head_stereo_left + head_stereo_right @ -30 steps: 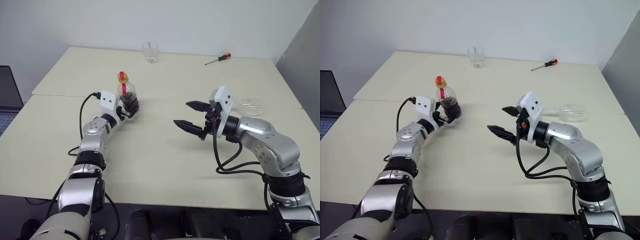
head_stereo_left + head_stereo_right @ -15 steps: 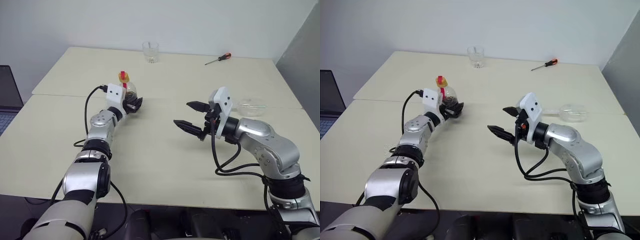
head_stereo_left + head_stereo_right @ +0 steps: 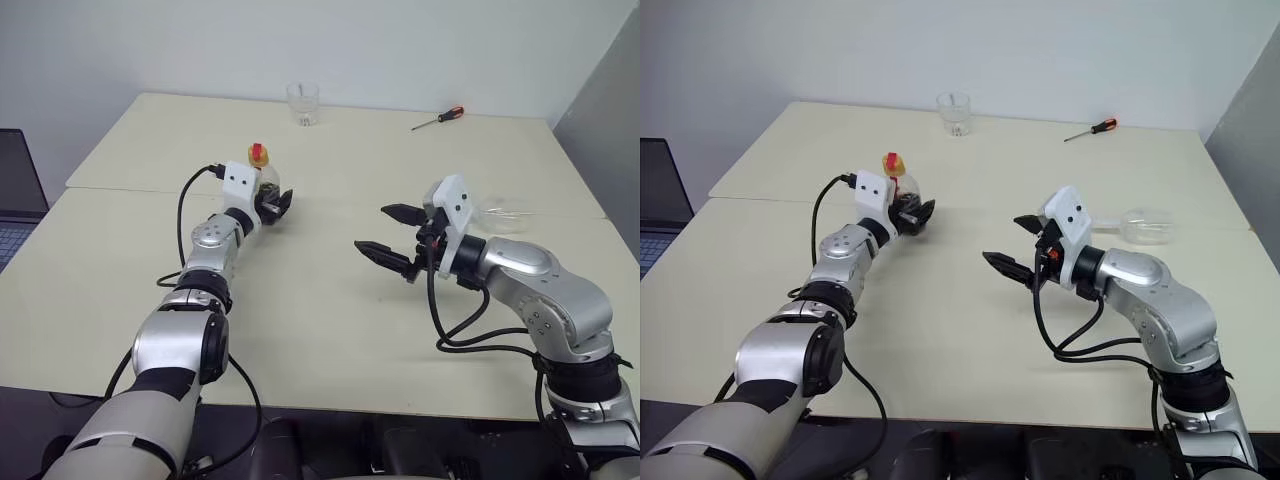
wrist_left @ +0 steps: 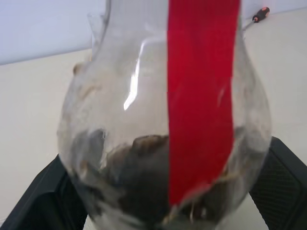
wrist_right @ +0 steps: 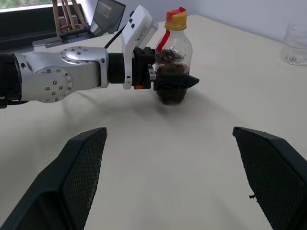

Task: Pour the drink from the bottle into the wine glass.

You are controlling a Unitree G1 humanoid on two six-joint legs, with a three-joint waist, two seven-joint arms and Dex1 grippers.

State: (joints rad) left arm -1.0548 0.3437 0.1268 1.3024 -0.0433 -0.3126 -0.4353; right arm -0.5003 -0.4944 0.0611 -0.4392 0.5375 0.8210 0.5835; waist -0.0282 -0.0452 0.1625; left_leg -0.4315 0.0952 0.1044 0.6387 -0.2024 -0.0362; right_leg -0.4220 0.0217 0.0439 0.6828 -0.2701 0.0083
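Left arm stretched forward over the desk [image 3: 330, 330], left gripper [image 3: 910, 212] level, its 2 fingers set wide around the lower body of the bottle [image 5: 173, 67]. Bottle upright on the desk, small and round-bodied, clear, yellow cap, red strip down 1 side, the drink [image 4: 139, 187] dark at its base. Right of the bottle, right gripper [image 3: 392, 232] raised, pointing toward it, fingers spread, holding nothing. Wine glass [image 3: 1143, 226] on its side well right of the bottle.
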